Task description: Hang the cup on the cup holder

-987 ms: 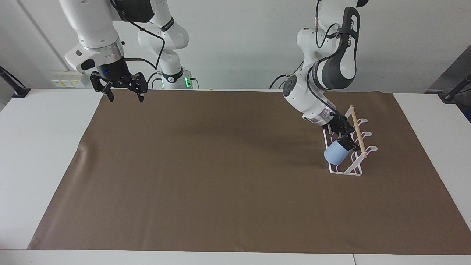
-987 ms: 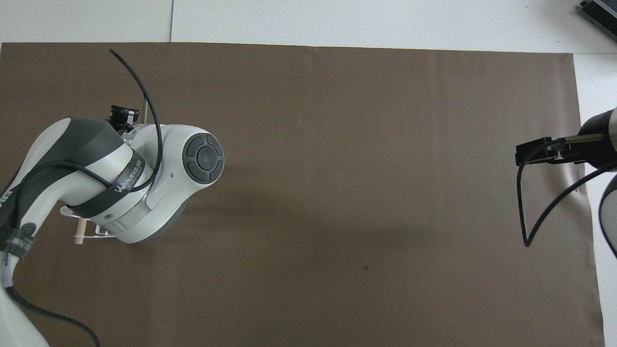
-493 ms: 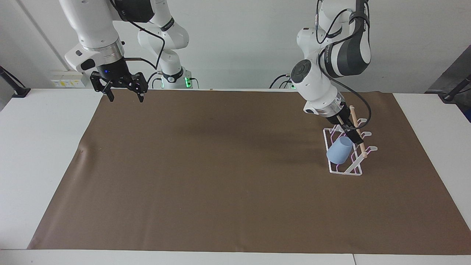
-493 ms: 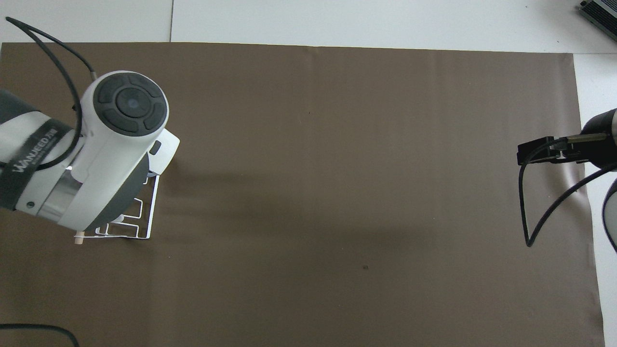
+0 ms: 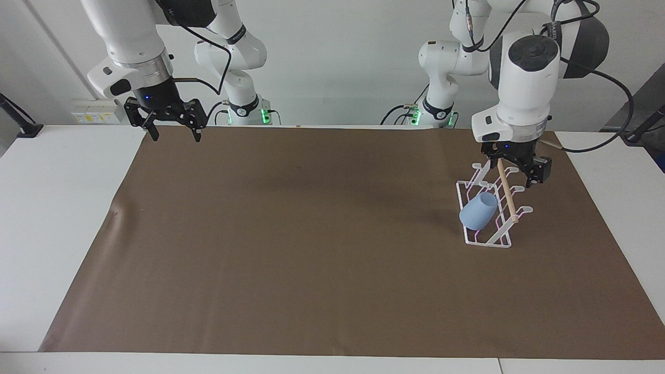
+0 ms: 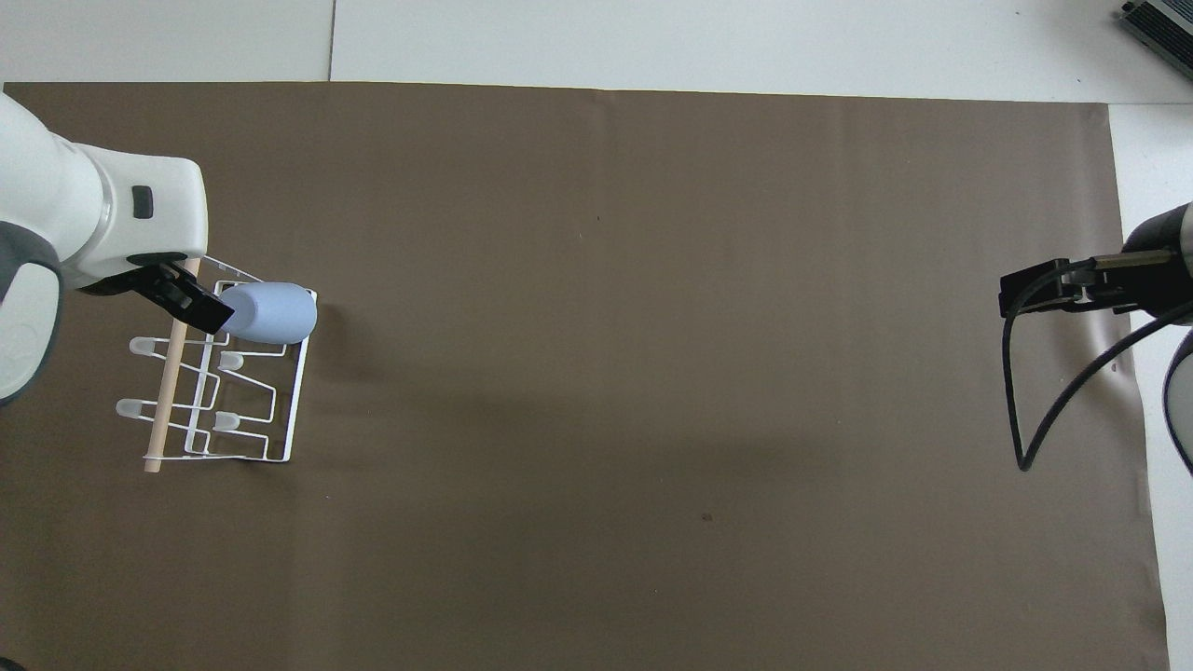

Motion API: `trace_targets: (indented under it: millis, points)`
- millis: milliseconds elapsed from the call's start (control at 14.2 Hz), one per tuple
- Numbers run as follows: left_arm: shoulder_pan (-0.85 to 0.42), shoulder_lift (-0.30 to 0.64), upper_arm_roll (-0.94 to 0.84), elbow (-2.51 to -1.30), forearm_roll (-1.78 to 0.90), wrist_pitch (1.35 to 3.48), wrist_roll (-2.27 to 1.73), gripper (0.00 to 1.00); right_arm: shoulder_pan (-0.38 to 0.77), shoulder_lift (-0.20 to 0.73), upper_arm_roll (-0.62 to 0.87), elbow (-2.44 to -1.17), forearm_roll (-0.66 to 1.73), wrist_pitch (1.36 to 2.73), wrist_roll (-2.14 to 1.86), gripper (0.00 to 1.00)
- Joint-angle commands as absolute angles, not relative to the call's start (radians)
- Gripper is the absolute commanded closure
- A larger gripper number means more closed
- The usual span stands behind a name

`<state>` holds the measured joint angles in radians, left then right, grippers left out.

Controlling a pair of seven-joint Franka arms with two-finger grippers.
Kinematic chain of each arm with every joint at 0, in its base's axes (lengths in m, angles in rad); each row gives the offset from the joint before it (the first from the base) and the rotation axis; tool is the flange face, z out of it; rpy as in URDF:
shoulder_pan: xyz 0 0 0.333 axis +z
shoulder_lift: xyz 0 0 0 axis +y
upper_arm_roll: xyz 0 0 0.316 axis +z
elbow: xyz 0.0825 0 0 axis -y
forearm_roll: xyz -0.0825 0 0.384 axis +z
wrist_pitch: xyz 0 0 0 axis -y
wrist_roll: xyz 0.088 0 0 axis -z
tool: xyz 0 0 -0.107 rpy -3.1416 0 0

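Small light-blue matte cup [image 5: 478, 211] sits tilted on a prong of the white wire cup holder [image 5: 488, 240]: hang looks done. Left gripper [image 5: 514, 169] over holder, open, empty. Right gripper [image 5: 173, 125] waits, open, empty.

The cup [image 6: 270, 314] hangs tilted on the cup holder [image 6: 284, 410].

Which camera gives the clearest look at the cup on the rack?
The facing view: the cup sits tilted on a prong of the rack, fully unobstructed. The overhead view shows only its side and base, with its mouth end behind the left pincer.
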<state>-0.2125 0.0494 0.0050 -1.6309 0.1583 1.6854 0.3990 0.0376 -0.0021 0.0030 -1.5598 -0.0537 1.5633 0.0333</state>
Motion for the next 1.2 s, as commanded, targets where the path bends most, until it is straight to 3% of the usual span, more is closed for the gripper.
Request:
trace_targets:
  millis: [0,423,1128]
  points:
    - [-0.192,0.0,-0.003,-1.643,0.107,1.658,0.292,0.0,0.037,0.002,0.006,-1.543,-0.06,1.532,0.044,0.0]
    - [-0.156,-0.08,-0.002,-1.643,0.009,1.589,0.197,0.0,0.037,-0.002,0.006,-1.552,-0.055,1.539,0.048,0.0]
    - [-0.124,-0.037,-0.002,-1.532,-0.015,1.491,0.13,0.0,0.037,-0.014,0.006,-1.578,-0.049,1.546,0.055,0.0]
